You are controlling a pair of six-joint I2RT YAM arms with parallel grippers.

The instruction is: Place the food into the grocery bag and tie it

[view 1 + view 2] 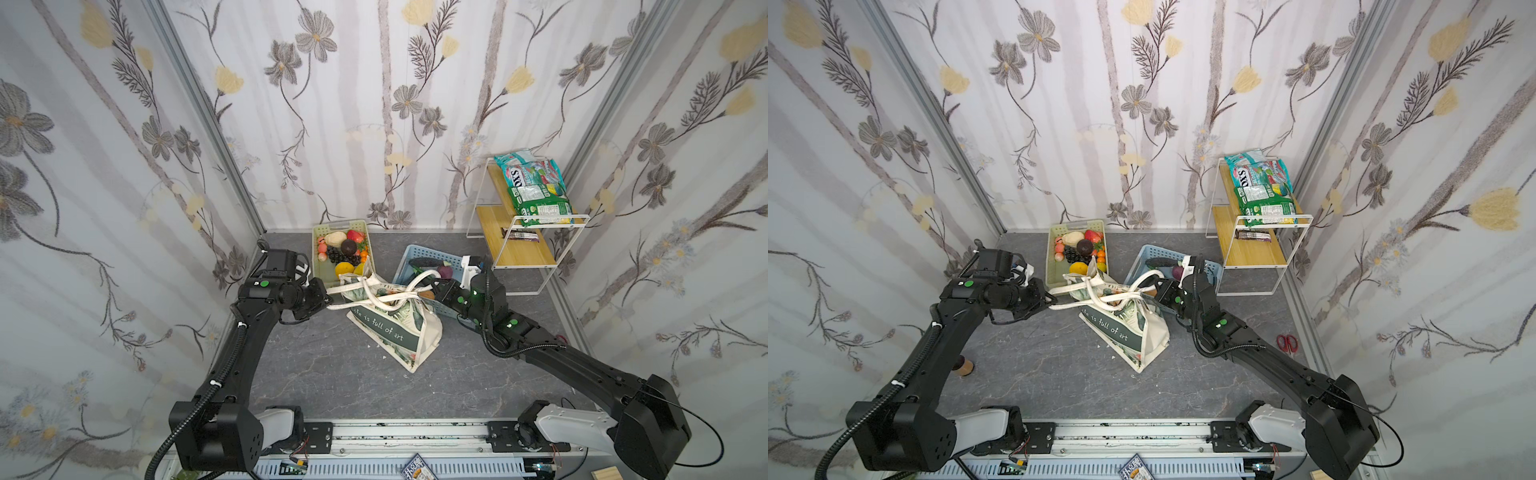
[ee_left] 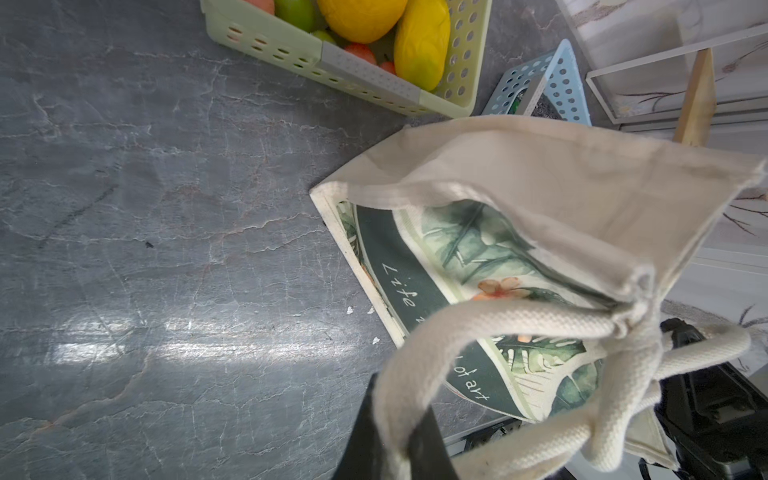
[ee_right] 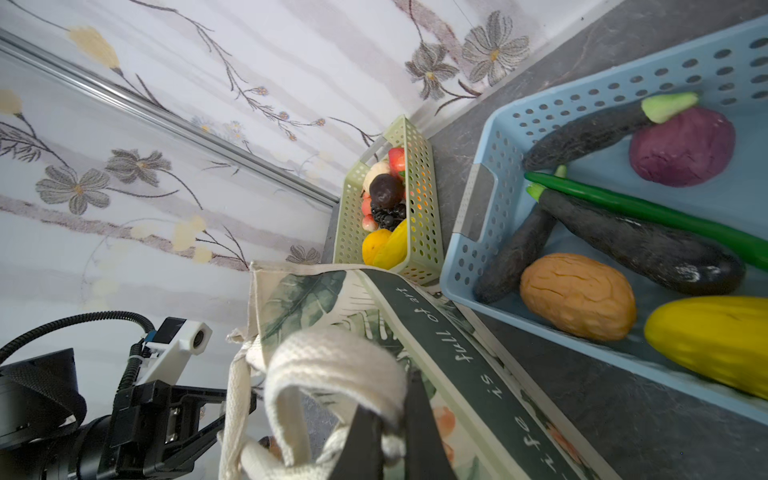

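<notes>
Handling assessment: we find the grocery bag (image 1: 395,332), a cream canvas tote with a dark green lettered band and leaf print, slumped on the grey stone-patterned tabletop (image 1: 324,374) between the two arms. Its mouth end sits just beside the pale green slotted plastic basket (image 1: 318,249) and the pale blue slotted plastic basket (image 1: 405,257). The left gripper (image 2: 395,440) has its jaws pressed together on one cream woven strap handle (image 2: 457,328), and the right gripper (image 3: 392,436) likewise pinches the other strap handle (image 3: 332,357). In both top views the two straps cross above the bag's mouth, so we judge the tying step to be in hand. We cannot tell what lies inside the bag. Toy fruits (image 1: 345,253) lie in the green basket, toy vegetables (image 3: 577,295) in the blue one, and glossy printed snack packets (image 1: 536,187) on the white wire shelf with wooden boards (image 1: 515,253). We rate the canvas as limp: its walls fold and will not hold a shape. The coarse webbing of the straps should flatten in the jaws and resist slipping. We judge the bag to be light, so an uneven pull would likely drag it across the smooth tabletop. We recommend gripping at the crest of each strap loop, never the wall, with the two pulls balanced.
</notes>
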